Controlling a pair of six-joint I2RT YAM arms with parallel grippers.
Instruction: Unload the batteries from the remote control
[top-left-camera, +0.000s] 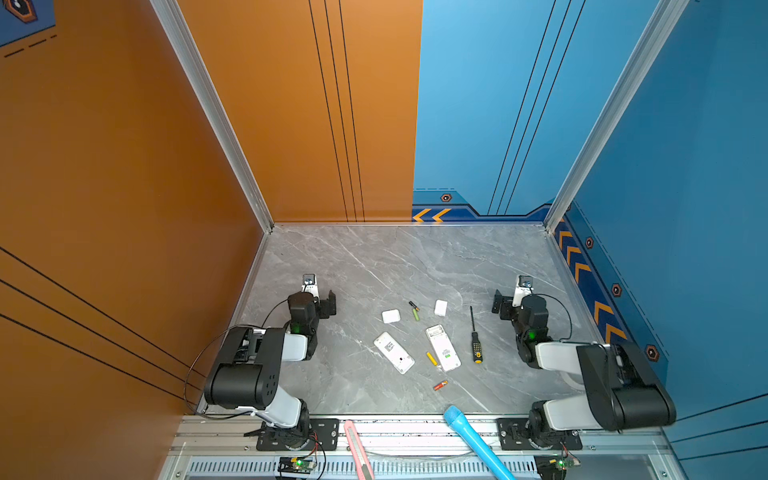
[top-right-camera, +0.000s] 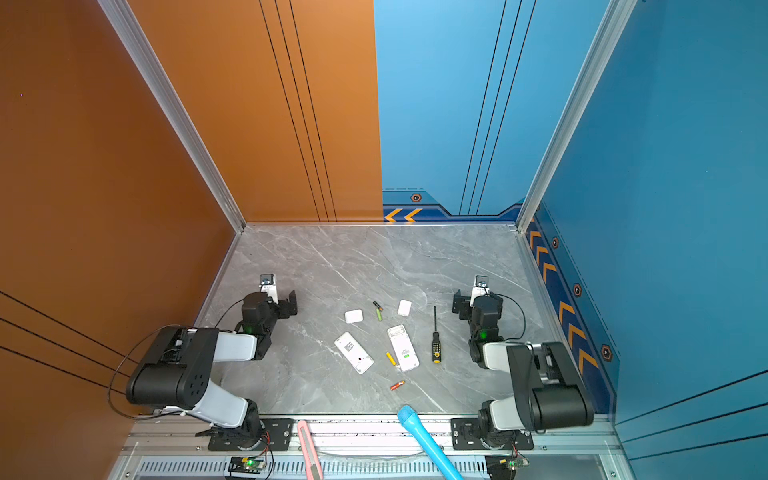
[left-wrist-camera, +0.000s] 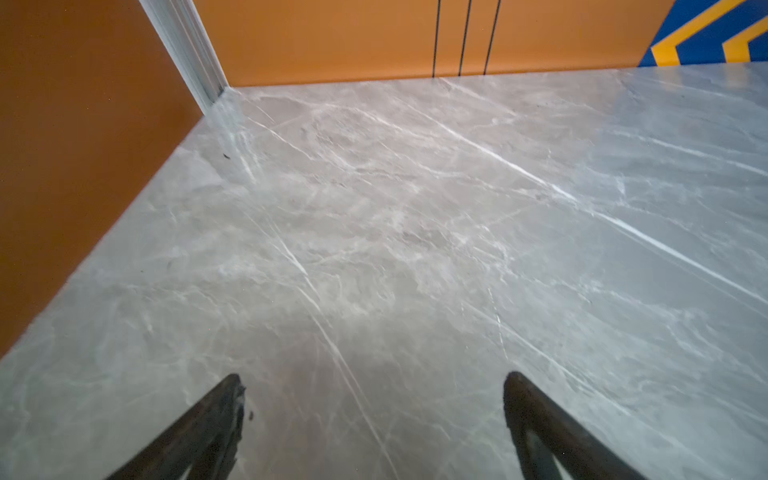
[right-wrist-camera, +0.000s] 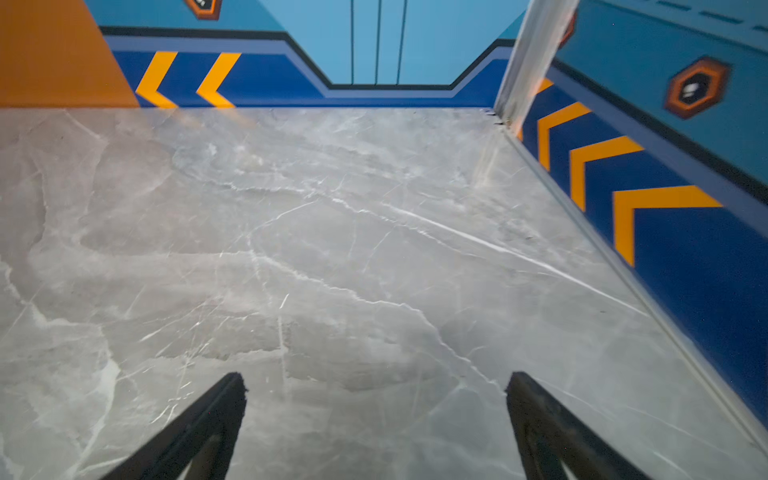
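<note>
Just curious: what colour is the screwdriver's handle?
The screwdriver handle is black and yellow, clearest in a top view.

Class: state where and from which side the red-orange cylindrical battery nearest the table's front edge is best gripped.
Probably at mid-length on the red-orange cylindrical battery, from straight above, pinching across its thin body: it lies flat, apart from everything else.

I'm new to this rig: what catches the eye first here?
Two white remotes lie at the middle of the grey table, four loose batteries scattered around them: yellow, red-orange, green and black. The left gripper and right gripper rest open and empty at either side, and a bright blue tube juts in over the front edge.
</note>
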